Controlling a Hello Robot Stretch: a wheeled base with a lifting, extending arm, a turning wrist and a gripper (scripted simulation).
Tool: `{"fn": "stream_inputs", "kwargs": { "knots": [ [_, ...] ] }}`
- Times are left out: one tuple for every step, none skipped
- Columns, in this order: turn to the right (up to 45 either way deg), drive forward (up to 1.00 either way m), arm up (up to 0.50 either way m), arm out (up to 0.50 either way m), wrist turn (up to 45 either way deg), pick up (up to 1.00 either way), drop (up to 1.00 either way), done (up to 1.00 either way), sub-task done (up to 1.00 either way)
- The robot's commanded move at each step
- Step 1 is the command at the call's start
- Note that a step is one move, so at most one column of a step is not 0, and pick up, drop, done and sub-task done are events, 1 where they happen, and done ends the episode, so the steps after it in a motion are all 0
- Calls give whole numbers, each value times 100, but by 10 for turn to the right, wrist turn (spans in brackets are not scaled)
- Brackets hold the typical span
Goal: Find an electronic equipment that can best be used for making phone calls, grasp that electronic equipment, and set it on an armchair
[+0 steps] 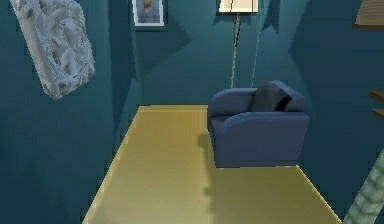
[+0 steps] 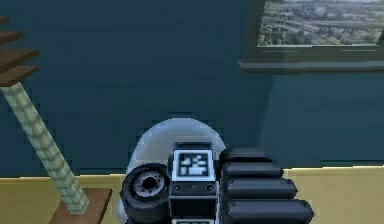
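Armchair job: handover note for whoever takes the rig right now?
Gripper: its dark body sits low in the arm side view, right of the white marker square, with a pale grey dome behind it. I can't make out the far end, so I cannot tell whether it holds anything.
Armchair: blue, ahead toward the forward view's right, on the yellow floor, with a floor lamp behind it. A dark shape rests against its back, too small to name.
Done: nothing I can confirm.
Left: find and grasp the phone if it isn't in hand, drive to the armchair, set the phone on the seat.
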Motion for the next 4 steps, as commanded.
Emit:
{"fn": "stream_inputs", "kwargs": {
  "knots": [
    [0, 0, 0, 42, 0, 0, 0, 0, 0],
    [0, 0, 0, 0, 450, 0, 0, 0, 0],
    [0, 0, 0, 0, 450, 0, 0, 0, 0],
    [0, 0, 0, 0, 360, 0, 0, 0, 0]
  ]
}}
